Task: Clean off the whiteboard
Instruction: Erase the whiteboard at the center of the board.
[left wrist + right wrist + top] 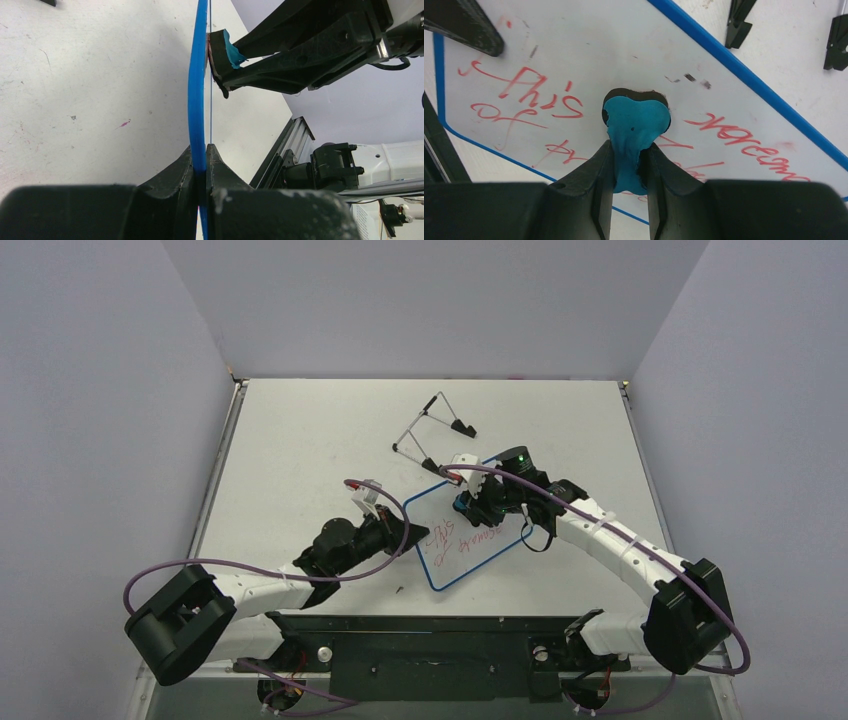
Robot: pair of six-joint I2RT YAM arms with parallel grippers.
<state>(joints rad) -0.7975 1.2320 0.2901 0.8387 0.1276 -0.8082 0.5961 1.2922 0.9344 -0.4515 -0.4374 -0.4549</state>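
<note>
Left wrist view: the left fingers (216,165) are closed tight on the blue rim of the whiteboard (197,100). The board shows here only edge-on, so its face cannot be read. Against that face, further along, presses the flat pad of a blue eraser (232,50).

The right fingers (600,172) are closed on the eraser's narrow waist, and its bow-shaped top sits square on the board. Red writing (529,95) runs on both sides of it. The eraser and the fingers cover the middle words, the lowest line is cut off behind the fingers, and the strokes are too loose to read in full.

From above, the board lies mid-bench between the two arms, a little right of centre. The right wrist hides most of the eraser and the board's far right part. The board is lifted at the gripped side.

A wire stand (432,430) sits just beyond the board's far corner, whether touching it is unclear. The bench (300,460) is bare to the left and behind, with walls on three sides.
</note>
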